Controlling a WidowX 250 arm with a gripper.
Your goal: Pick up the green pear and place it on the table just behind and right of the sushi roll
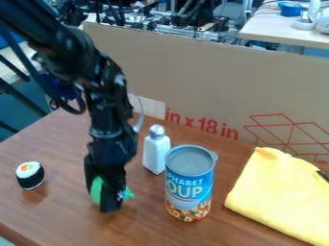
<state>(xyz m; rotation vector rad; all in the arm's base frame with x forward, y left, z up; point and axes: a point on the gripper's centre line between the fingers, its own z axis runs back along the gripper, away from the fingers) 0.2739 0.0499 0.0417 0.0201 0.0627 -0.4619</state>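
Note:
The black gripper (109, 188) hangs down low over the left-centre part of the brown table, pointing at its surface. At its lower end is a small green object (97, 190), partly hidden behind the gripper, with a bit of green showing on the right side too. Whether the gripper holds it or only stands around it, I cannot tell. A sushi roll piece (30, 176) lies to the left. To the right, a white shaker with a metallic top (156, 150) stands upright behind a blue-labelled soup can (189, 185), also upright.
A folded yellow cloth (281, 196) lies on the table (145, 229) at the right. A tall cardboard panel (212, 72) rises along the table's back edge. Beyond it are equipment and another table (283, 30).

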